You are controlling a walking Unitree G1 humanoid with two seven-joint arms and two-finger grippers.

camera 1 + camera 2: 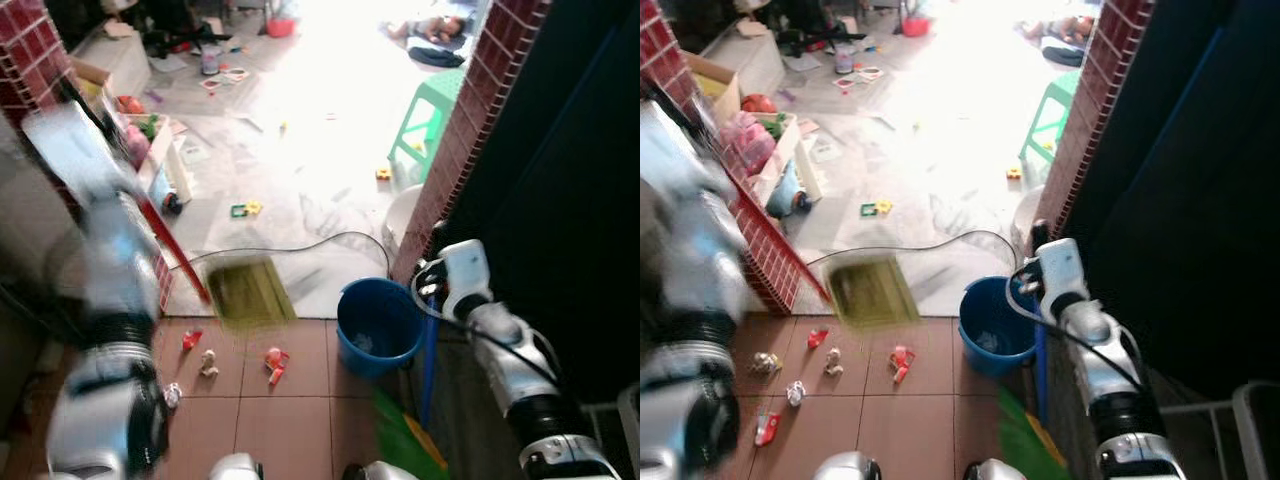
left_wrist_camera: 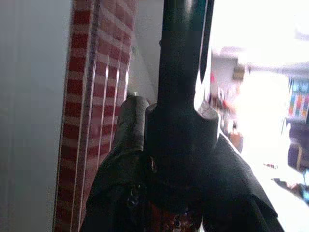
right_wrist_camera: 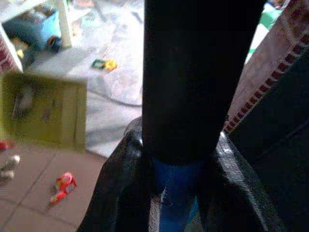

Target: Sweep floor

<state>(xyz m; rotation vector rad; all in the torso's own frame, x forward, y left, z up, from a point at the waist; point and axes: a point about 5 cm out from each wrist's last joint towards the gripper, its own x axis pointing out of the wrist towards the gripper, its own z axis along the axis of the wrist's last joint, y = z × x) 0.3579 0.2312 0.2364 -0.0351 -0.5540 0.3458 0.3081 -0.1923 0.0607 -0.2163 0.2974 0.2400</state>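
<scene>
2 claws clamped: left claw [image 2: 169,159] on the red-handled dustpan [image 1: 245,290], right claw [image 3: 174,164] on a blue pole [image 1: 429,370].

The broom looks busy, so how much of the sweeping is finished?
Little looks done: small bits of litter lie scattered on the brown tiles. In hand: the left pincer grips the red dustpan handle, its yellow-green pan blurred in motion. The right pincer grips a blue pole. Gathering everything remains.

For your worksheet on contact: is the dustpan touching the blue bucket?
Apart. In the left eye view, bare floor separates the yellow-green dustpan from the blue bucket.
</scene>
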